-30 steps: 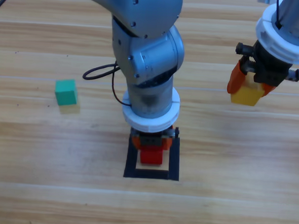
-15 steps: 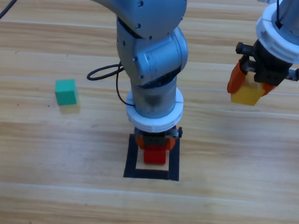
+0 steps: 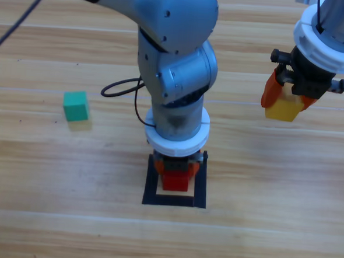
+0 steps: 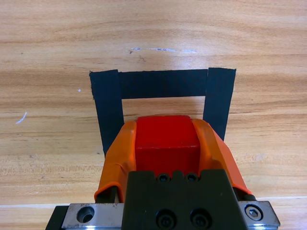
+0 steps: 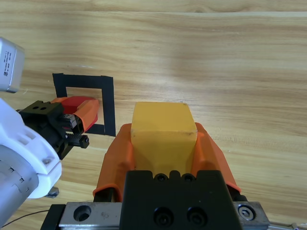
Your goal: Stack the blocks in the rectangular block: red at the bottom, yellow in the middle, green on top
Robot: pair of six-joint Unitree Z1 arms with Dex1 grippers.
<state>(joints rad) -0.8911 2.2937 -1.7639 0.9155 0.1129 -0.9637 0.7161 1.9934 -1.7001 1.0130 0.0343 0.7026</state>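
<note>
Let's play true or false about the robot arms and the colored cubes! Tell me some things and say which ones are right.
1. The left gripper holds the red cube. True.
2. The red cube is over the black tape square. True.
3. The green cube sits on the red cube. False: it lies alone on the table, off to the left.
4. The right gripper is empty. False: it holds the yellow cube.
5. The yellow cube is inside the tape square. False: it is held far to the right of it.
</note>
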